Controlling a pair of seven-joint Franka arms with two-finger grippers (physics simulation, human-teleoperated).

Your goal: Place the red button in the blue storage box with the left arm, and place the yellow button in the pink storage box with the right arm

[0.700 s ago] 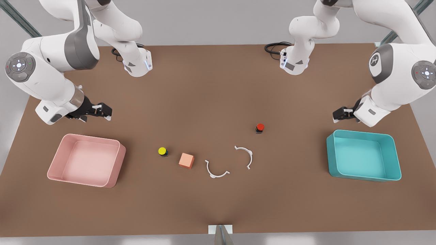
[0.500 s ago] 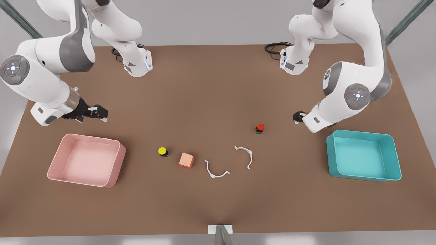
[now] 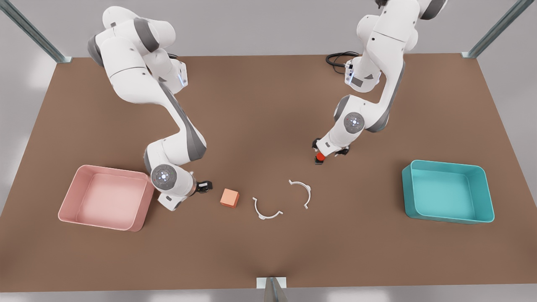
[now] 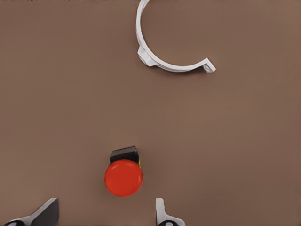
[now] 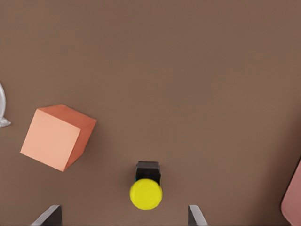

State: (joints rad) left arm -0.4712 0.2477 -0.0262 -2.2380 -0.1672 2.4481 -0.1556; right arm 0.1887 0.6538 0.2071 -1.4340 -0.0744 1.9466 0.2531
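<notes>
The red button (image 3: 320,157) (image 4: 123,177) stands on the brown table right of centre. My left gripper (image 3: 322,151) (image 4: 104,214), on the arm at the front view's right, hangs open over it, one fingertip on each side of the cap. The yellow button (image 5: 146,193) sits between the open fingers of my right gripper (image 3: 203,186) (image 5: 123,215), on the arm at the front view's left; in the front view that wrist hides it. The blue storage box (image 3: 406,188) lies at the front view's right, the pink storage box (image 3: 143,209) (image 5: 294,200) at its left.
An orange cube (image 3: 229,198) (image 5: 56,136) sits just right of my right gripper. Two white C-shaped clips (image 3: 267,211) (image 3: 305,192) (image 4: 169,63) lie between the cube and the red button. A black cable (image 3: 337,56) coils at the back edge.
Both arms have swung in from beside the boxes toward the table's middle. The left gripper now hangs over the red button, the right over the yellow one.
</notes>
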